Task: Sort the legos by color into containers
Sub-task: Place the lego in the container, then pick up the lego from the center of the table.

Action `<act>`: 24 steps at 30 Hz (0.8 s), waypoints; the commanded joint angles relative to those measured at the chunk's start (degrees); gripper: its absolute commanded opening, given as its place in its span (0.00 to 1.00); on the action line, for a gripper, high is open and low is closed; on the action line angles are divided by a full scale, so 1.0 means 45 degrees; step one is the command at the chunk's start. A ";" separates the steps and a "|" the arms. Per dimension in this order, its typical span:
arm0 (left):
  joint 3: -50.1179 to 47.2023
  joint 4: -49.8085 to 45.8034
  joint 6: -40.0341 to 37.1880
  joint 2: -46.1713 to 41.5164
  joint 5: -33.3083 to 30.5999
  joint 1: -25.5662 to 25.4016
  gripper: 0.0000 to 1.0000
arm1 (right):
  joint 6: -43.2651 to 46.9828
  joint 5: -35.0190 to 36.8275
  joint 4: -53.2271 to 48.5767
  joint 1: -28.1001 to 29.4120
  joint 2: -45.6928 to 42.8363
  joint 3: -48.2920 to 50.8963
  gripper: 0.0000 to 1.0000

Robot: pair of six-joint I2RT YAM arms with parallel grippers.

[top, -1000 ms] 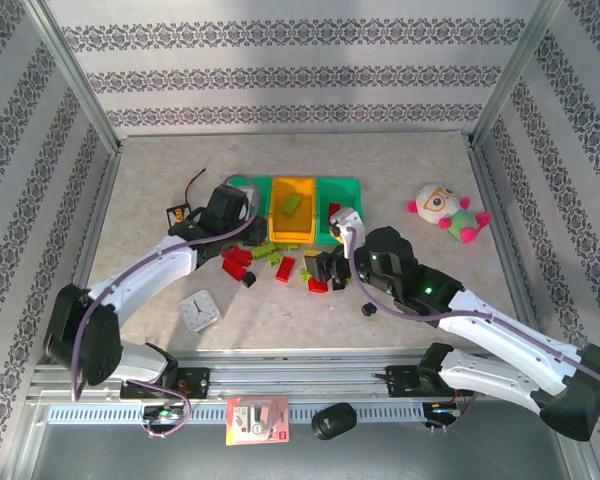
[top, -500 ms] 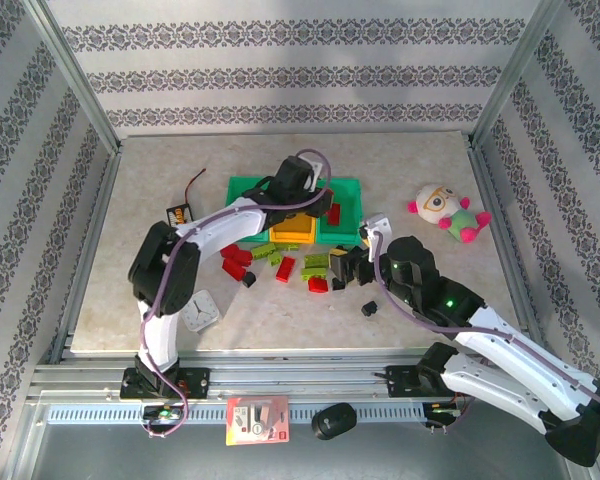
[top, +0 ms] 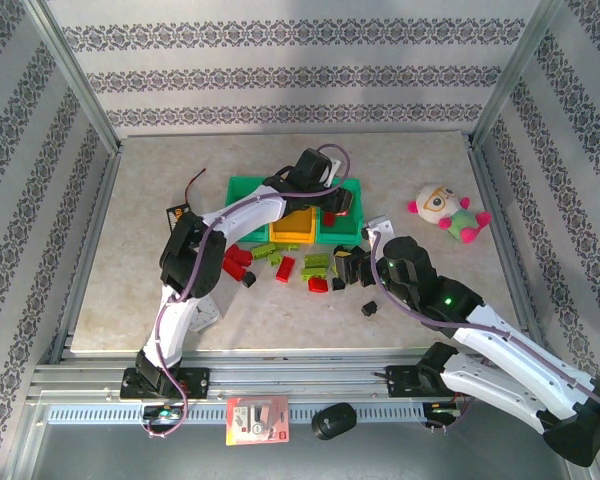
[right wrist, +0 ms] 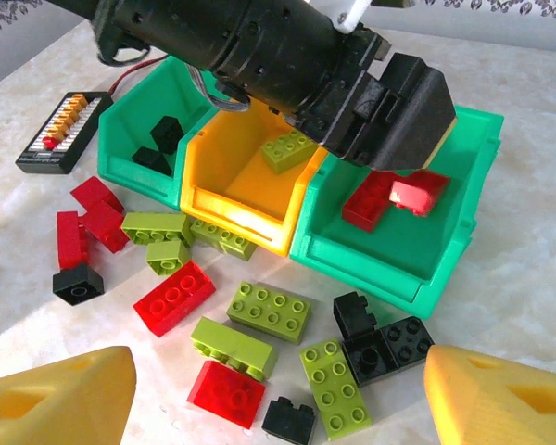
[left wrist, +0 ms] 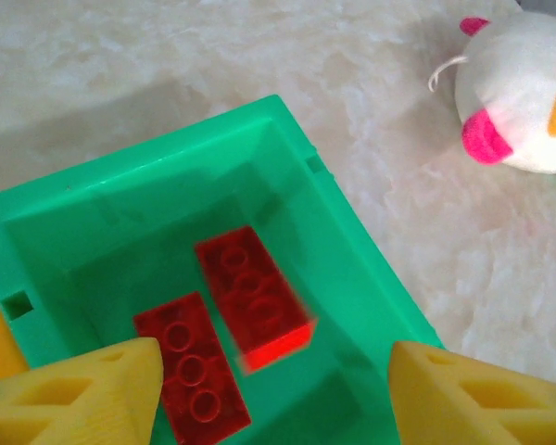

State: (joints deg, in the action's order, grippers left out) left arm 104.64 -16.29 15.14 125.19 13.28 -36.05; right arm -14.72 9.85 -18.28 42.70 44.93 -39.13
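Though the red-and-white tag (top: 255, 420) on the near rail carries print, it is too small to read. Past it, the right gripper (right wrist: 278, 399) hovers with its jaws spread wide and nothing between them. It is above the loose legos (right wrist: 269, 311), red, lime and black, strewn at 6 o'clock of the three bins. The white clock (top: 208, 313) at 8 o'clock is half hidden by the left arm (top: 185, 265). In the left teal bin (right wrist: 134, 176) lie black bricks (right wrist: 162, 139), and in the orange-yellow bin (right wrist: 241, 209) a lime brick (right wrist: 287, 148), its far end under the arm. The left gripper (left wrist: 278, 399) hangs over the right teal bin (left wrist: 352, 278), jaws apart and empty. Two red bricks (left wrist: 190, 366) sit inside, one blurred. A plush toy (left wrist: 524, 93) lies at 3 o'clock.
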 commanded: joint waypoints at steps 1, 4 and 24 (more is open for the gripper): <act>-0.0531 -0.0177 -0.0166 -0.1881 -0.0097 -0.0172 0.77 | -0.0205 0.0079 -0.0060 -0.0193 0.0004 0.0006 0.82; -0.1857 0.0126 -0.0141 -0.3201 -0.0586 -0.0172 0.90 | -0.0176 -0.0228 0.0092 -0.0200 0.0312 -0.0070 0.82; -1.2058 -0.1574 0.4196 -1.1295 -0.6424 -0.0084 1.00 | 0.0361 -0.2641 0.1030 0.0161 0.2749 -0.1076 0.83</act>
State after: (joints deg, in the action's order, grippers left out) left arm 52.34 -20.47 27.83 75.53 -11.16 -36.05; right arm -14.55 -0.16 -15.90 42.61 56.29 -41.91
